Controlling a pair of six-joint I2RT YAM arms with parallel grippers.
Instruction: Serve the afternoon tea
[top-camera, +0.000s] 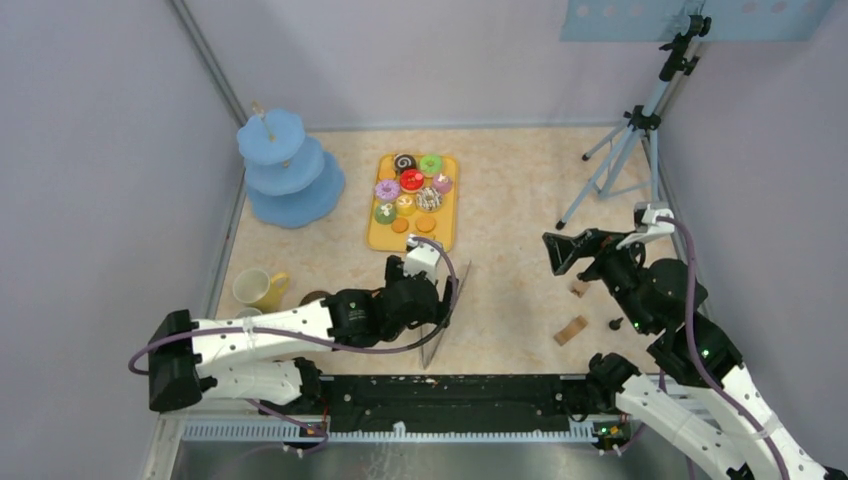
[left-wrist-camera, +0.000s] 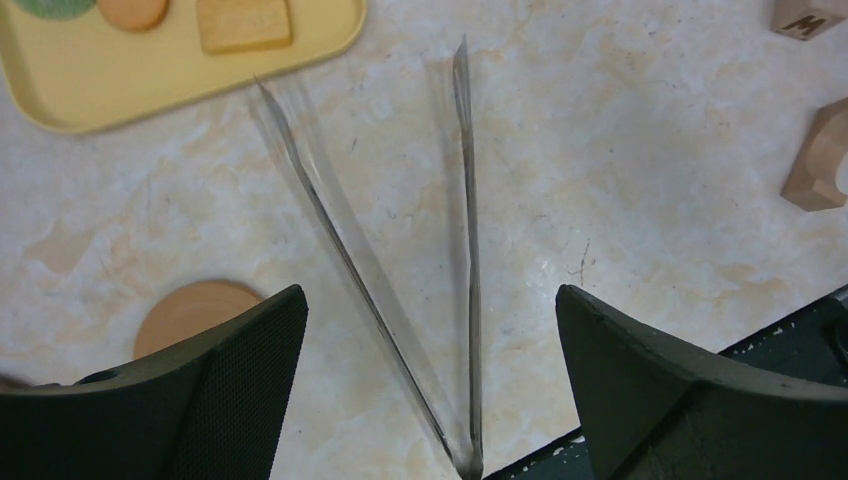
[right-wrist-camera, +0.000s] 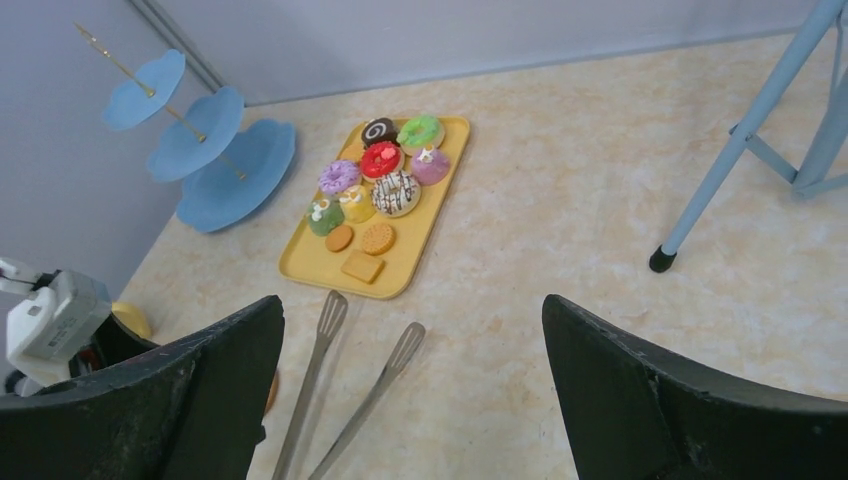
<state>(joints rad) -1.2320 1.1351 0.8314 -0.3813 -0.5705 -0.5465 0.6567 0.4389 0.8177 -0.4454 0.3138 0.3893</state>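
Left gripper (left-wrist-camera: 430, 300) fills the bottom of its wrist view, jaws spread wide and holding nothing, hanging over the long metal tongs (left-wrist-camera: 470, 250) that lie just off the near edge of the yellow tray (left-wrist-camera: 60, 110). Right gripper (right-wrist-camera: 412, 305) is likewise spread and empty, raised well to the right of the tray. Serving looks barely begun: every doughnut and cake (right-wrist-camera: 380, 160) and the orange biscuits (right-wrist-camera: 378, 238) sit on the tray, and none is on the blue tiered stand (top-camera: 290, 170) left of the tray. Yellow mug (top-camera: 258, 289) stands left of the tray's near end, beside a brown coaster (left-wrist-camera: 190, 310), not on it. No sweet lies between either pair of jaws; the tray's near corner is just beyond the left fingertips
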